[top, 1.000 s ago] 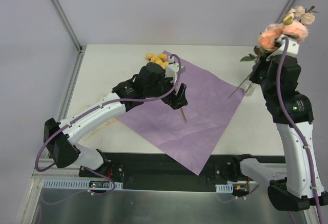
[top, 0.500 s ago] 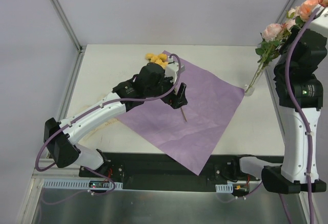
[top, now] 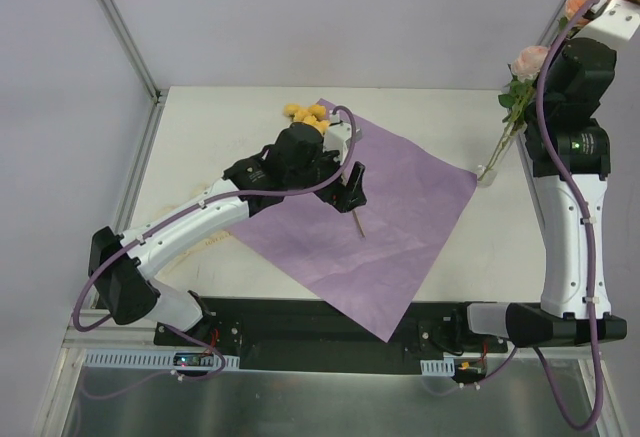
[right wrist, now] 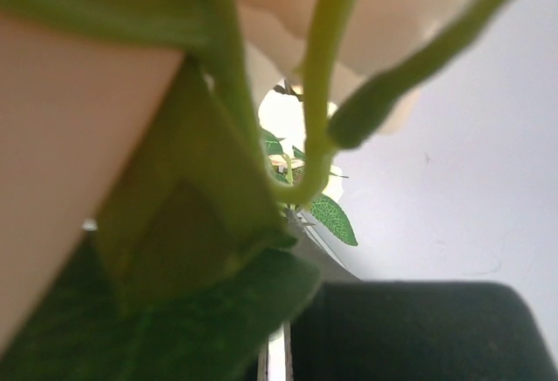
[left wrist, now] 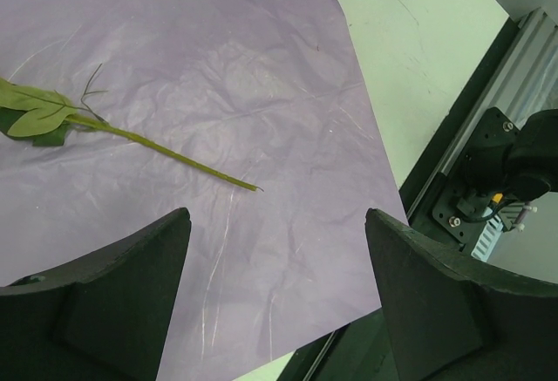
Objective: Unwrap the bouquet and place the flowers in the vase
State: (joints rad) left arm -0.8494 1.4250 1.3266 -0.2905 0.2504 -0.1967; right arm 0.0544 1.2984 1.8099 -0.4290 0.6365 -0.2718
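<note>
- Table (top: 200, 137): a flat white top fills the middle of the overhead view. Plain grey walls (top: 350, 17) close it in behind and at both sides, and a slanted metal frame post (top: 120, 27) runs to the far left corner.
- A large square purple paper sheet (top: 400, 217) lies creased and turned diagonally over the table's middle and right. Its near corner hangs over the edge onto the black base plate (top: 330, 322).
- The left gripper (left wrist: 275, 233) hovers over the sheet's left part with its jaws wide apart and nothing between them.
- Beneath it a single thin green stem (left wrist: 174, 150) lies loose on the paper, with leaves at one end and a bare tip at the other.
- A cluster of yellow blooms (top: 305, 112) lies at the sheet's far left edge, just behind the left arm, which partly hides it.
- The small clear glass vase (top: 488, 171) stands upright on bare table, just off the sheet's right corner.
- The right gripper (top: 600, 2) is raised high at the right edge, clamped on the pink and peach flowers (top: 530, 60).
- The blooms sit up beside the gripper and the long green stems slant down to the vase. Their tips may be in its neck; the overhead view is too small to tell.
- The right wrist view shows blurred stems and leaves against the lens.
- White table shows along the far edge and down the sheet's left side. The right arm stands close to the right wall.
</note>
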